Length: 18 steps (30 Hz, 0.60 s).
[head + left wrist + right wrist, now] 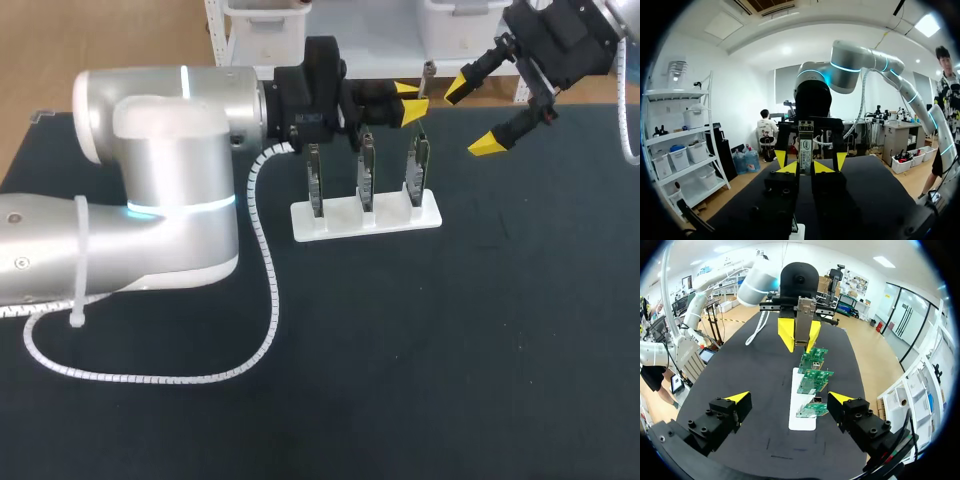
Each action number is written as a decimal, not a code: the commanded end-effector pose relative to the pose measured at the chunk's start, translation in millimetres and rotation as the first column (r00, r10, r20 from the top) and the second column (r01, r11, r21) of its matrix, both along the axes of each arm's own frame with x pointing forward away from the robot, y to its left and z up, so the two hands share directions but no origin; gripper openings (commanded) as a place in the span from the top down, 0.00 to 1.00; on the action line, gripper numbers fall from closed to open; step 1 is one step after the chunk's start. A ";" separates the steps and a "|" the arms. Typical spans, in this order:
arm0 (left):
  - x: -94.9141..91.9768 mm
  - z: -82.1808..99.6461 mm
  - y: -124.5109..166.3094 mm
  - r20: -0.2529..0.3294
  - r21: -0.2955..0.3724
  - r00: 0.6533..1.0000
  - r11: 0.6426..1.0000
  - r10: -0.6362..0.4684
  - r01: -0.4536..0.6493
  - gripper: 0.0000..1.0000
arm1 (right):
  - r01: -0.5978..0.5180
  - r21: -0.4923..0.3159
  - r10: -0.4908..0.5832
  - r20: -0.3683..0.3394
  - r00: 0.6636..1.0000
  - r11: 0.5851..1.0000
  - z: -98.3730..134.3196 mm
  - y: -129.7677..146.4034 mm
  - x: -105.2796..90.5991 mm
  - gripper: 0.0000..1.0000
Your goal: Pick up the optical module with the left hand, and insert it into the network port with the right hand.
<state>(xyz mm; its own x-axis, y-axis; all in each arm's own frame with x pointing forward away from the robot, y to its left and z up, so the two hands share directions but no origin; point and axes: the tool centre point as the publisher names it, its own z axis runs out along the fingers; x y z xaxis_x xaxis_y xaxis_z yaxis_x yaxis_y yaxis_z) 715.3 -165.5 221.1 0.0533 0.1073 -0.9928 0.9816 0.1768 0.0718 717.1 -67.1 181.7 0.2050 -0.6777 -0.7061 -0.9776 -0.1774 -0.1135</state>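
Bright, even light falls from overhead onto my matte black tabletop point(450, 380), which looks dull and dark. Around the white plastic rack point(330, 222) holding three upright green circuit boards point(366, 170), shadows lie faint and soft. Left of the rack, my left arm's glossy silver housing point(170, 160) carries pale highlights beside a glowing pale-blue ring point(190, 206).

The module point(805, 145) is sitting between the left gripper's point(410, 102) jaws, facing the right gripper's point(478, 115) parted jaws. Below them, three boards point(366, 172) are standing in a stand point(330, 222) on the table point(450, 350).

Overhead, facing wrists; shared optical module point(805, 146)
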 end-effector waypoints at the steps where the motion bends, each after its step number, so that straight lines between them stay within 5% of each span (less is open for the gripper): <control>1: -1.2 -1.3 -0.4 0.004 -0.005 1.000 1.000 0.006 -0.006 1.00 | -0.002 0.002 0.002 0.000 1.000 1.000 -0.5 -0.3 0.6 0.00; 18: 5.1 2.4 -20.7 -0.031 -0.096 0.999 0.995 0.008 -0.011 1.00 | -0.002 0.002 0.002 0.000 1.000 1.000 -0.5 -0.3 0.6 0.00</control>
<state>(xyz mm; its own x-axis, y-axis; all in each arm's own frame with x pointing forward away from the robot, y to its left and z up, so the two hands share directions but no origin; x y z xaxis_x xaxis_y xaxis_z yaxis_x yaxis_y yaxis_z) 720.8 -182.8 226.6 0.0184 0.0244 -0.9995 0.9840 0.1765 0.0224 717.1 -67.1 181.7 0.2049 -0.6778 -0.7061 -0.9776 -0.1774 -0.1135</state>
